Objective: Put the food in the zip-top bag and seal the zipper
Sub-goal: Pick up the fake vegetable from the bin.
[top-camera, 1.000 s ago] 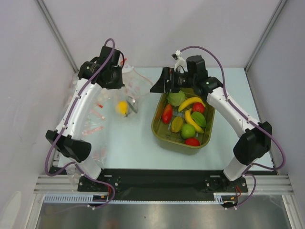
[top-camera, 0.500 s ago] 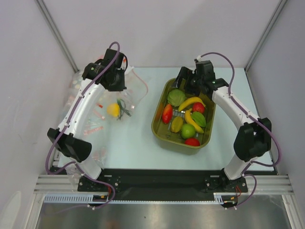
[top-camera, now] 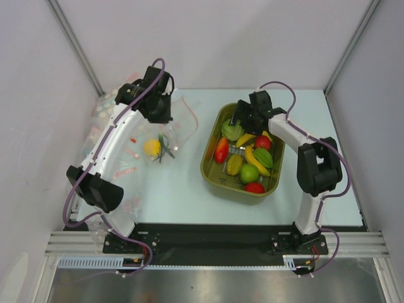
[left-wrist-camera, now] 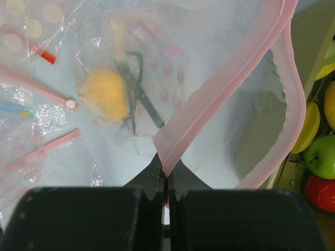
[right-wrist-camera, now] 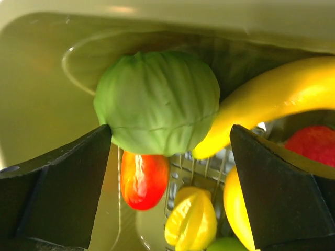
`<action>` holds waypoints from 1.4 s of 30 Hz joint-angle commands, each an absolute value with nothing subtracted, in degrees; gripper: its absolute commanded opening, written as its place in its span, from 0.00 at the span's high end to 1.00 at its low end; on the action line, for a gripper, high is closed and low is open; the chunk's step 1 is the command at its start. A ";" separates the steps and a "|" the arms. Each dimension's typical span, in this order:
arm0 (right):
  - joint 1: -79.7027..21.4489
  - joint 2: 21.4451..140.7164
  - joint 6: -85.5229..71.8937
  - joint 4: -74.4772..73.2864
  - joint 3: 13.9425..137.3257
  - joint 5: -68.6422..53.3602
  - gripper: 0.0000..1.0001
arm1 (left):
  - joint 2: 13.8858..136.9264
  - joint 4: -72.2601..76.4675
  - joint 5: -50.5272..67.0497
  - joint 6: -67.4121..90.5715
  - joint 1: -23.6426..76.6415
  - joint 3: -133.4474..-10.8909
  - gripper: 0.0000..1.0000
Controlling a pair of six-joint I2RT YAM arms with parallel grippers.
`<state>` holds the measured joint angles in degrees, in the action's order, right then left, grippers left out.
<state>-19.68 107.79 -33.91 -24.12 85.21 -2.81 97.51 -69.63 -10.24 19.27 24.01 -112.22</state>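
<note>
My left gripper (top-camera: 161,108) is shut on the pink-red zipper strip (left-wrist-camera: 225,78) of the clear zip-top bag (top-camera: 175,125) and holds the mouth up and open (left-wrist-camera: 166,175). A yellow lemon (top-camera: 151,147) lies inside the bag, also seen in the left wrist view (left-wrist-camera: 103,94). My right gripper (top-camera: 242,117) is open and empty, low over the far end of the olive tub (top-camera: 208,167), its jaws either side of a green cabbage-like toy (right-wrist-camera: 157,102). A banana (right-wrist-camera: 277,94), a red-orange fruit (right-wrist-camera: 144,178) and a red tomato (right-wrist-camera: 314,144) lie just on the near side of it. A green apple (top-camera: 249,173) is nearer me.
Clear bags printed with pastel dots and pink strips (top-camera: 120,165) lie along the left wall, also in the left wrist view (left-wrist-camera: 31,83). The tub also holds a yellow star fruit (top-camera: 234,164), a second banana (top-camera: 255,159) and a red fruit (top-camera: 255,187). Enclosure walls stand on both sides.
My right gripper moved right, away from the bag's mouth, and came down over the tub's far end. My left gripper shifted slightly down and right with the bag. The lemon slid left inside the bag.
</note>
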 commanded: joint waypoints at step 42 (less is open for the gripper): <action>-27.76 89.03 -39.11 -9.14 89.11 -33.48 0.86 | 96.15 -70.84 -9.14 20.30 26.89 -111.97 1.00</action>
<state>-24.36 87.92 -36.67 -13.06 84.16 -26.92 97.51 -71.26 -9.82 19.49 26.46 -112.05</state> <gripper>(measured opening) 0.339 0.011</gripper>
